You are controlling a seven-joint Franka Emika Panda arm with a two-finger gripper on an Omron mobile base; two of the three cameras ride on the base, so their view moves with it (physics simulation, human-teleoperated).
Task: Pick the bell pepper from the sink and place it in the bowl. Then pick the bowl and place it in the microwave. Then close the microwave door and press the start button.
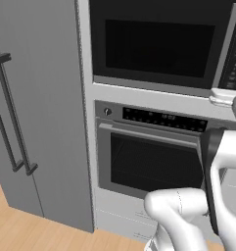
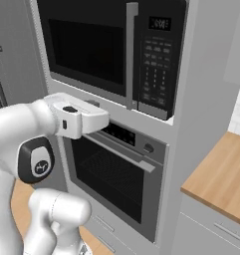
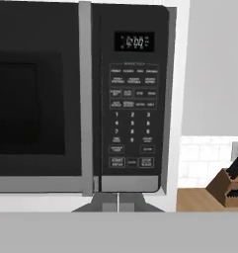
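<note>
The microwave (image 3: 81,99) faces me with its door (image 3: 36,99) shut flat against the front. Its dark button panel (image 3: 133,118) lies right of the steel handle strip, and the start button (image 3: 117,162) is in the panel's bottom row. My gripper (image 3: 118,202) is shut with nothing between its fingers. It sits level with the microwave's lower edge, a little back from it and under the seam between door and panel. From the right base view my hand (image 2: 99,119) hangs just below the microwave (image 2: 111,50). The bell pepper, the bowl and the sink are out of view.
A wider oven (image 1: 149,162) with a bar handle (image 2: 116,152) is built in directly under the microwave. Tall grey doors with long handles (image 1: 14,122) stand to the left. A wooden counter (image 2: 221,179) with a knife block (image 3: 231,185) lies to the right.
</note>
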